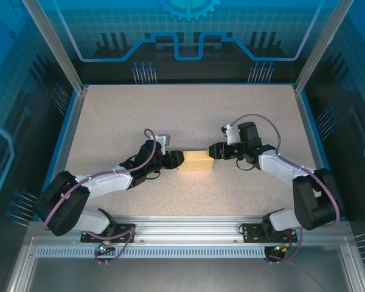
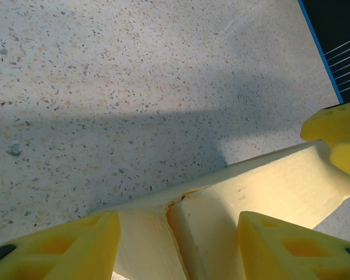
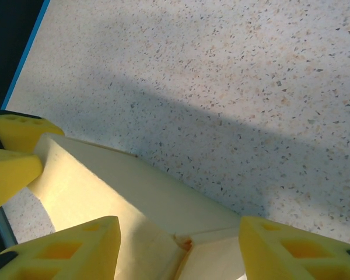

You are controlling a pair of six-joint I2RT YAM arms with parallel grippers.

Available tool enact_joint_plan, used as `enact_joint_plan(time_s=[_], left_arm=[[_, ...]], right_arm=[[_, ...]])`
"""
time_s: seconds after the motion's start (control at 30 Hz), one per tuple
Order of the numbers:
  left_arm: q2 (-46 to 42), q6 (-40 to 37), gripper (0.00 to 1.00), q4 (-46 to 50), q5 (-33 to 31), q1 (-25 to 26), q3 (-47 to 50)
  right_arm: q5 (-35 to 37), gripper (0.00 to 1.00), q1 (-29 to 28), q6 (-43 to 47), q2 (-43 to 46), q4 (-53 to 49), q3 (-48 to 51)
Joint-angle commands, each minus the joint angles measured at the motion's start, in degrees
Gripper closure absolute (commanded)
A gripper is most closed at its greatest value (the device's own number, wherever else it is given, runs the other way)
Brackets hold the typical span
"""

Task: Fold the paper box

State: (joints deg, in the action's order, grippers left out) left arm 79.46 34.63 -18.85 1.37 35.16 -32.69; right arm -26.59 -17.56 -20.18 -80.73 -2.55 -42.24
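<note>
The paper box point(image 1: 196, 161) is a small pale yellow rectangular box lying at the middle of the table, between the two arms. My left gripper point(image 1: 173, 159) is at its left end. In the left wrist view the yellow fingers point(image 2: 76, 245) straddle that end of the box point(image 2: 268, 181) and stand apart, so the left gripper point(image 2: 178, 233) is part open, not shut on it. My right gripper point(image 1: 216, 150) is at the right end. Its fingers point(image 3: 291, 251) stand apart at the box point(image 3: 105, 181), so the right gripper point(image 3: 178, 224) is also part open, not shut on it.
The speckled tabletop point(image 1: 188, 109) lies open around the box, bounded by a blue rim point(image 1: 70, 131) and metal frame posts. A metal rail point(image 1: 188, 234) carries the arm bases at the near edge.
</note>
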Motion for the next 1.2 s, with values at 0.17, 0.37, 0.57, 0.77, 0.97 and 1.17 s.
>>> enact_joint_plan(time_s=[0.17, 0.37, 0.57, 0.77, 0.97, 1.17], left_arm=[[1.0, -0.1, 0.44, 1.9, -0.2, 0.3, 0.5], [1.2, -0.2, 0.44, 2.1, -0.1, 0.3, 0.1], [1.2, 0.1, 0.44, 1.9, -0.1, 0.4, 0.3], [1.5, 0.7, 0.44, 1.2, -0.3, 0.4, 1.4], [2.3, 1.7, 0.44, -0.5, 0.1, 0.4, 2.5], [1.2, 1.6, 0.44, 0.2, 0.3, 0.4, 1.4]], right_arm=[[-3.3, 0.42, 0.9, -0.1, 1.7, -2.9, 0.8], [-5.2, 0.48, 3.0, -0.1, 1.3, -1.4, 3.6], [-6.7, 0.58, 3.8, -0.3, -1.0, 0.9, 6.2], [-6.7, 0.65, 4.2, -1.9, -2.8, 4.4, 9.2], [-4.5, 0.73, 4.1, -3.2, -2.9, 6.8, 12.1], [-3.9, 0.73, 3.6, -3.6, -0.7, 6.2, 10.9]])
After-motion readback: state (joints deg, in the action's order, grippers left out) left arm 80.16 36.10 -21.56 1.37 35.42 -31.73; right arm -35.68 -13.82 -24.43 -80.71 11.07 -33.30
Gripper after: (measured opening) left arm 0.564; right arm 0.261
